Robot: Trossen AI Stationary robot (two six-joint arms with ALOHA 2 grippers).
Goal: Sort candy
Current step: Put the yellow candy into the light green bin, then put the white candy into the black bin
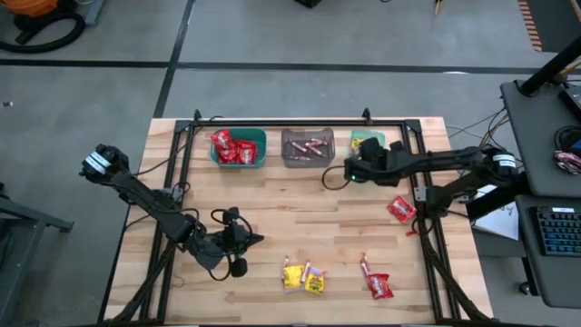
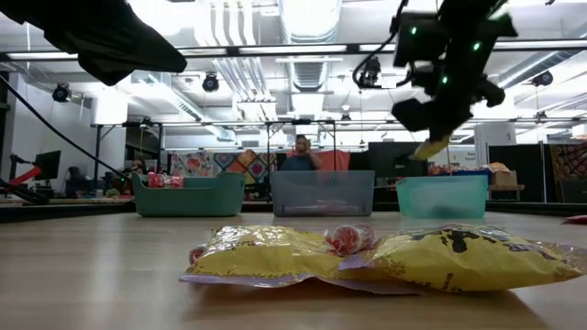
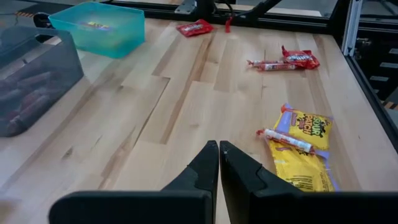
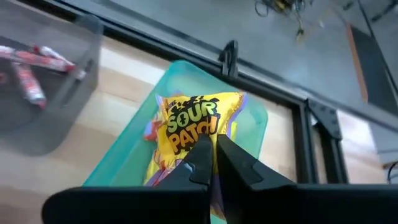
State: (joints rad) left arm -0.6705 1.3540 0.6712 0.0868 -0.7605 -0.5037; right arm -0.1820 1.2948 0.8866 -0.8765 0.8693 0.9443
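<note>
I see a yellow packet (image 4: 189, 124) pinched in my right fingers (image 4: 200, 158); red packets (image 1: 379, 287), yellow packets (image 1: 303, 277) and sticks (image 1: 366, 266) lie scattered on the tabletop (image 1: 272, 204).

In the high view, the light green plastic bin (image 1: 361, 139) at the far edge of the table is largely covered by the right arm's dark two-finger gripper (image 1: 367, 156), so its contents cannot be made out there. In the right wrist view, the lower part of the yellow Sour Patch packet (image 4: 193, 124) is hidden behind the closed fingers (image 4: 200, 158), and the clear grey plastic bin (image 4: 43, 93) of thin pinkish sticks is cut off by the picture's edge. In the low view, the person (image 2: 302, 154) behind the bins is too small and blurred to describe.
</note>
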